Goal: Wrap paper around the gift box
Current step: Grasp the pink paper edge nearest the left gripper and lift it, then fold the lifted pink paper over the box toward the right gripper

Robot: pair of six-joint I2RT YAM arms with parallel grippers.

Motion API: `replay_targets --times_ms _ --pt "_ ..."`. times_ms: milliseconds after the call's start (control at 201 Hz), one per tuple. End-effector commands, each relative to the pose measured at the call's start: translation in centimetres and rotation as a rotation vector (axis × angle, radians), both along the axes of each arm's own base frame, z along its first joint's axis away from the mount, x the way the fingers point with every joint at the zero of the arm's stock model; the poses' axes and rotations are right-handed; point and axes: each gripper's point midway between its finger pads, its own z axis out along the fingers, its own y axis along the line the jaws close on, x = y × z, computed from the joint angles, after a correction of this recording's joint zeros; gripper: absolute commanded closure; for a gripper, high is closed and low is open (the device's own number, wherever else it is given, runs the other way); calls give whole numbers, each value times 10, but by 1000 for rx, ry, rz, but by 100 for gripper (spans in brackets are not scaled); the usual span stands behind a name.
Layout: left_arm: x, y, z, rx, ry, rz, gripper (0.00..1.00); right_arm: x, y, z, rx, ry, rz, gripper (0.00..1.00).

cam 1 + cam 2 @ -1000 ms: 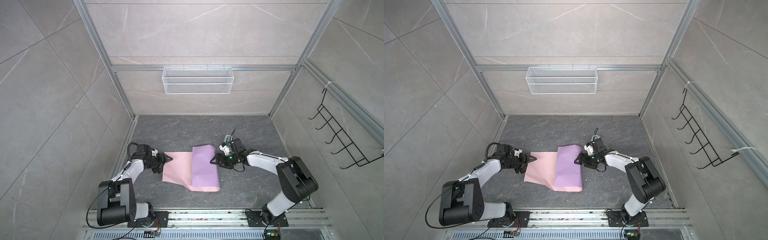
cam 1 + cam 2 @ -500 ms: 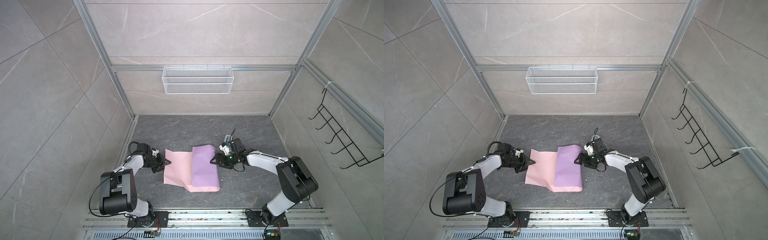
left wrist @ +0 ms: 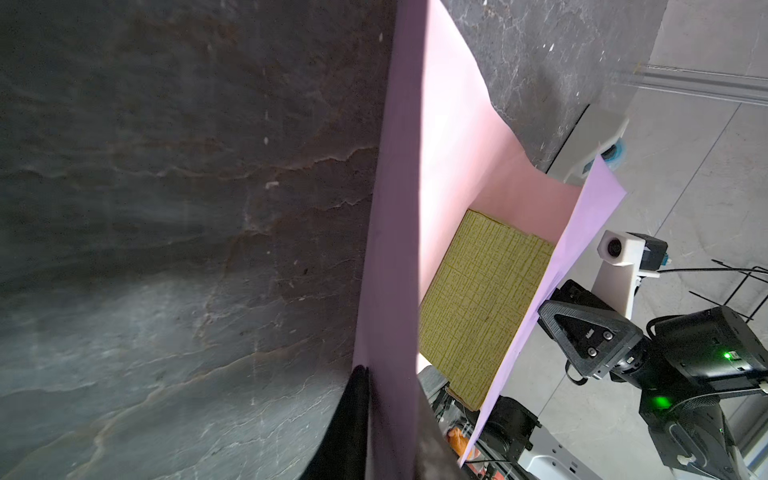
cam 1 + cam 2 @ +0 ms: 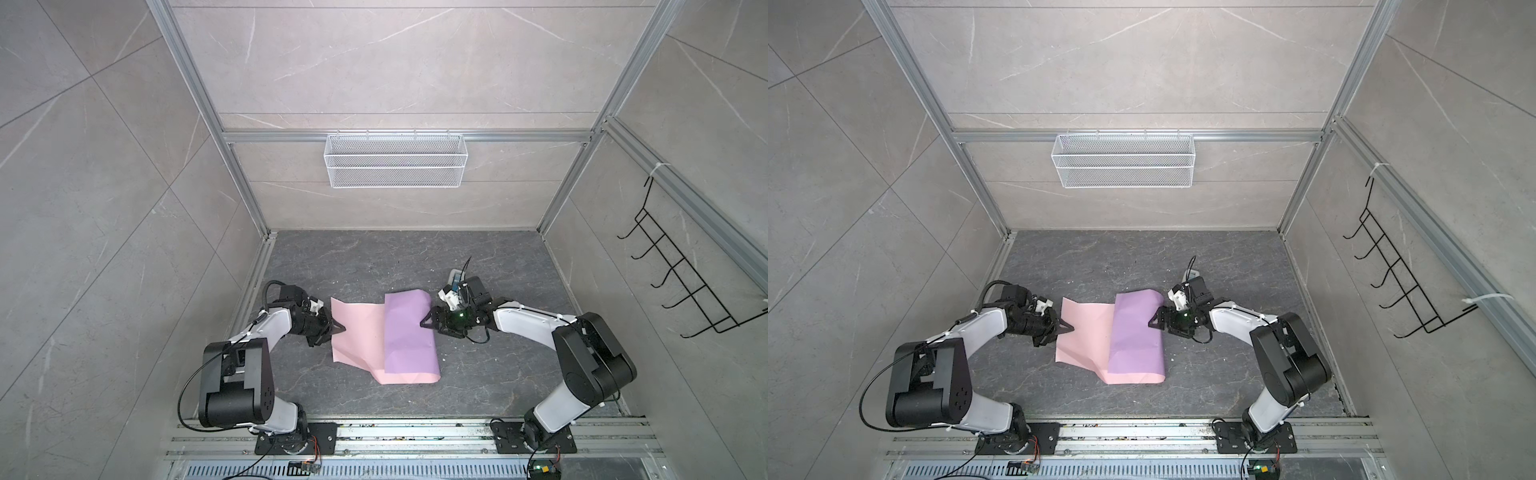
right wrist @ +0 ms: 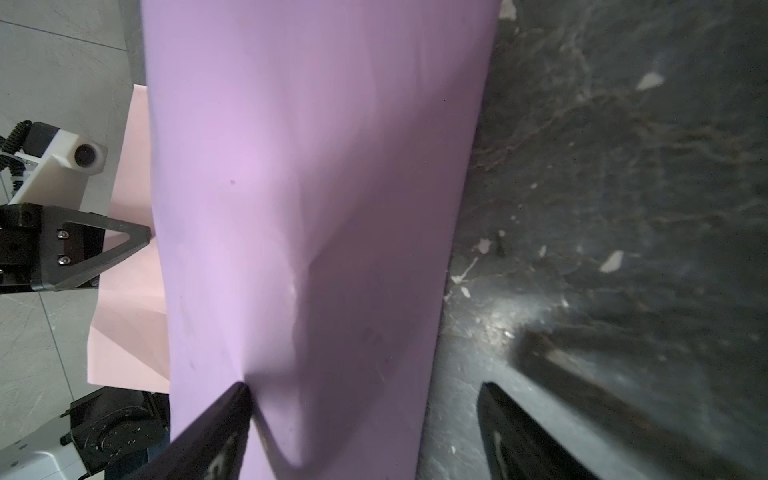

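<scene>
pinching the paper by its pink edge with the left hand. pressing its purple flap with the right hand, spread wide. hiding the green box under that flap on the counter.

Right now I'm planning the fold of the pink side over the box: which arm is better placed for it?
Left. The left gripper is shut on the paper at its lifted pink edge. The right gripper is open, with one finger pressing the lilac flap over the gift box.
</scene>
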Motion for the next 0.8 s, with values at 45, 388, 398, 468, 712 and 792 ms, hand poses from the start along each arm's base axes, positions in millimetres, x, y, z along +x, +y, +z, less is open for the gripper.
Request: replay_targets --times_ms 45,388,398,468,712,792 --pt "7 4 12 46 -57 -24 90 -15 -34 -50 -212 103 -72 14" --pt "15 -23 50 183 -233 -186 100 -16 -35 -51 -221 106 -72 14" --pt "14 -25 52 185 -240 -195 100 -16 -35 -51 -221 107 -72 14" --pt "13 -34 60 236 -280 -245 100 -16 -35 -52 -222 109 -72 14" --pt "4 -54 77 416 -345 -373 99 -16 -35 -53 -222 109 -72 14" --pt "2 -56 80 452 -338 -389 99 -16 -35 -53 -223 109 -69 14"
